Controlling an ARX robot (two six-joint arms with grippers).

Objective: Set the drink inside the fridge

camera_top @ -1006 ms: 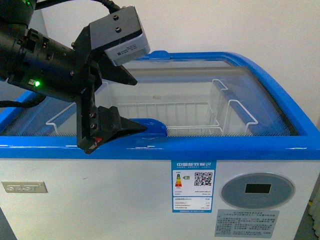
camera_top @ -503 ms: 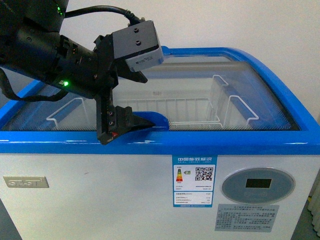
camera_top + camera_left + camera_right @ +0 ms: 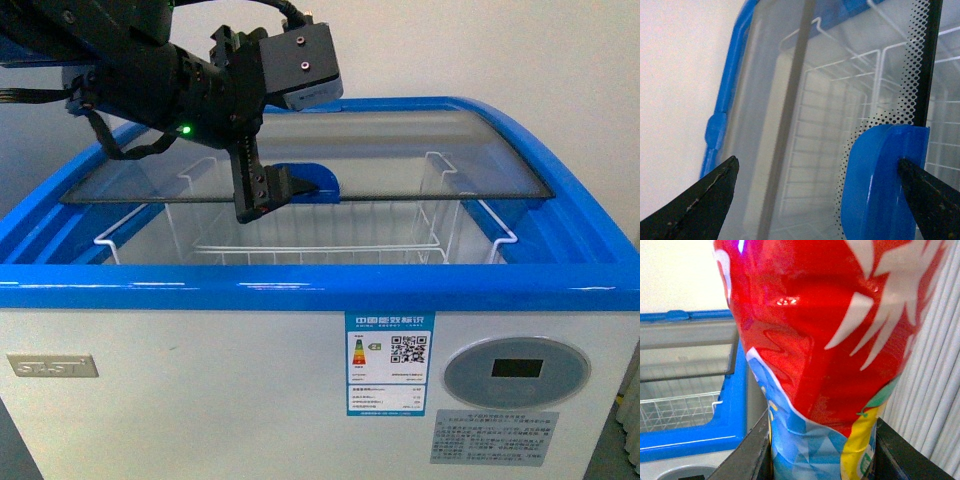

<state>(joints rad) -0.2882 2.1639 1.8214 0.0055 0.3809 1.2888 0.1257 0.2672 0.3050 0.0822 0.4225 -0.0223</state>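
The left gripper (image 3: 292, 150) hung over the fridge (image 3: 200, 380) with its jaws spread wide. In the left wrist view one black finger (image 3: 925, 200) touched the side of the blue handle (image 3: 880, 185) on the glass lid (image 3: 790, 125), while the other finger (image 3: 705, 200) stood well apart from it, over bare glass. Nothing was held between them. Under the glass, below this gripper, lay the white wire basket (image 3: 320, 240). The lid's front edge ran just under the gripper, back from the blue front rim (image 3: 300, 295), so the chest was uncovered on the near side of the gripper.

The drink (image 3: 810, 330) was with the right gripper (image 3: 822, 452), well away from the left one and out of the front view. Its red label with white marks filled the right wrist view, with blue and yellow print lower down. A dark finger (image 3: 752, 452) flanked it on one side and another on the other; they seemed to be clamped on it, though the contact itself was too close to the lens to see clearly. Beyond the drink, off to one side of this gripper, the fridge's blue corner showed.
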